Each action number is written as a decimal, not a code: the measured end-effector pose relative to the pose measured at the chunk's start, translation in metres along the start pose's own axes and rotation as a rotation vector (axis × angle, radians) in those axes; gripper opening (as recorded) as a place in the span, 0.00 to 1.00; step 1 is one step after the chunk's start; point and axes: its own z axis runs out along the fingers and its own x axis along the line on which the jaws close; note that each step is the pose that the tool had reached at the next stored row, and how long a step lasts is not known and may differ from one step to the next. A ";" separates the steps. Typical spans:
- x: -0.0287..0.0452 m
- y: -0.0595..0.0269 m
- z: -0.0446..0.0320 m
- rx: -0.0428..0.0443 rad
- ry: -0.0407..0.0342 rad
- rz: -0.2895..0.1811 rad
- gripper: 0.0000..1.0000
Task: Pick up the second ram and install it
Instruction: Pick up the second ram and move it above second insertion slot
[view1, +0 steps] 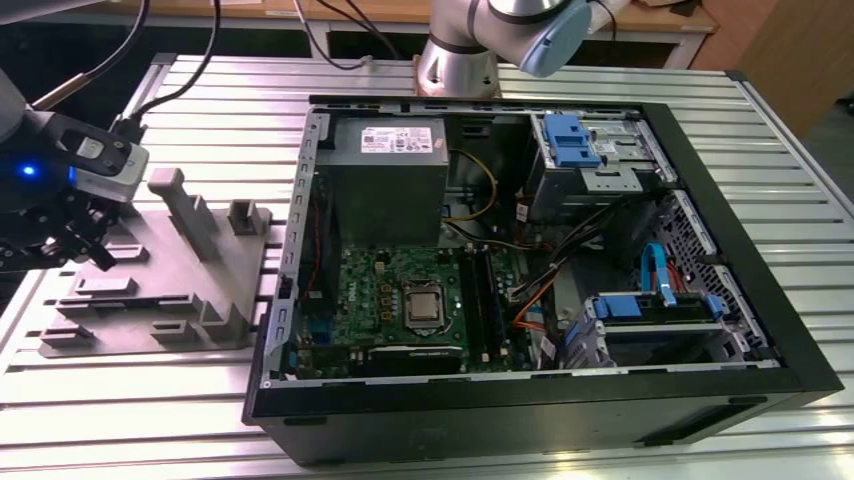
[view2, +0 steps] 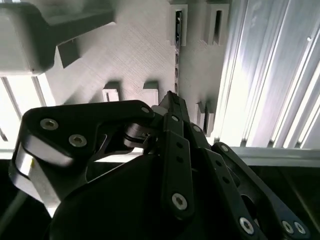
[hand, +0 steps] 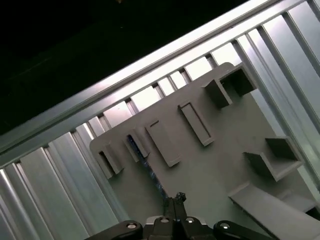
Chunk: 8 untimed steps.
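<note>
Black gripper (hand: 175, 196) over the desk's (view1: 134, 400) edge at the exterior view's left, drawn narrow at the second ram (hand: 152, 175), holding nothing | gray fixture plate (view1: 160, 300) keeps it on edge, ready for pinching | open case (view1: 534, 400) mid-desk, motherboard (view1: 387, 285) facing up

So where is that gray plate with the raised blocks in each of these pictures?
Exterior view: the gray plate lies on the ribbed table at the exterior view's left, beside the open computer case.
First wrist view: the plate lies just beyond the gripper.
Second wrist view: the plate shows past the gripper's black linkage.
Shared landmark: the gripper, poised over the plate.
</note>
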 end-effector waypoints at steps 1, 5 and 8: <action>0.0000 0.0000 0.0002 -0.0004 0.0009 -0.020 0.10; 0.0000 0.0000 0.0010 -0.0020 0.0041 -0.091 0.10; 0.0000 -0.0001 0.0015 -0.0032 0.0067 -0.145 0.10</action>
